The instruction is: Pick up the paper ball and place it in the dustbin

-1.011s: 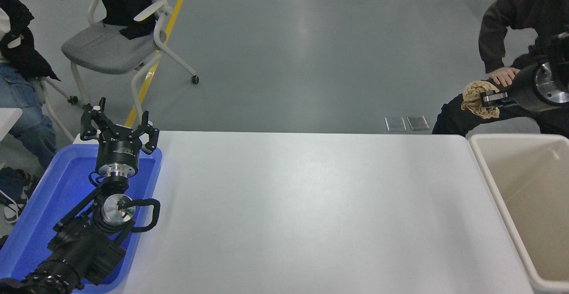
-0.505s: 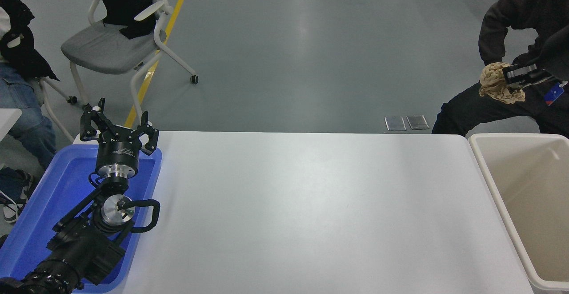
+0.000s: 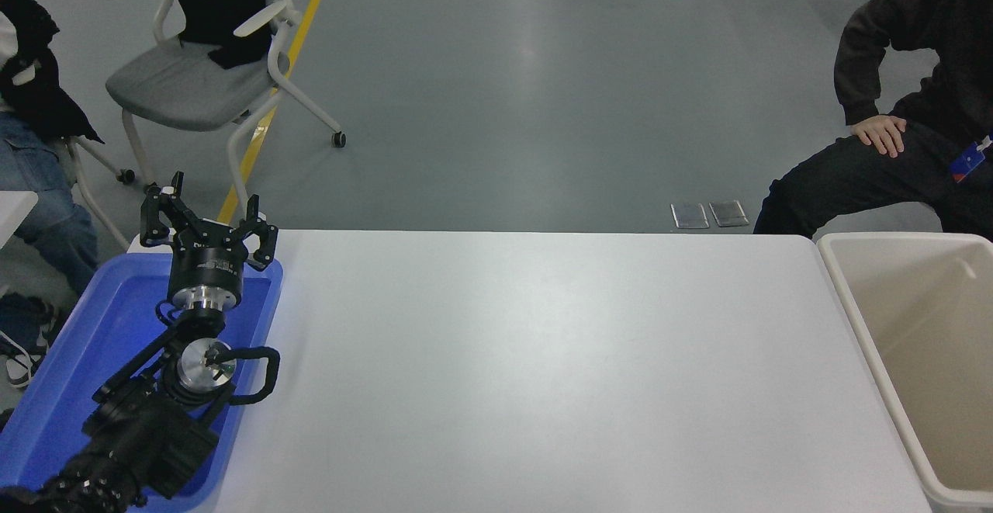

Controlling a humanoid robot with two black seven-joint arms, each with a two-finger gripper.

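The cream-beige dustbin [image 3: 853, 311] stands at the table's right end, cut off by the picture's right edge. What shows of its inside is bare. The paper ball is out of view. My right gripper and its arm are out of view too. My left gripper [image 3: 208, 218] is parked at the lower left over the blue tray [image 3: 93, 327], its fingers spread open and holding nothing.
A seated person in dark clothes is at the far right behind the dustbin, a hand [image 3: 880, 134] resting on a knee. A grey chair [image 3: 186, 86] and another seated person [image 3: 31, 148] are at the far left. The white table [image 3: 543, 373] fills the middle.
My right gripper, shut on the paper ball, rose up and to the right above the dustbin and has left the picture with the ball. The left arm has not moved.
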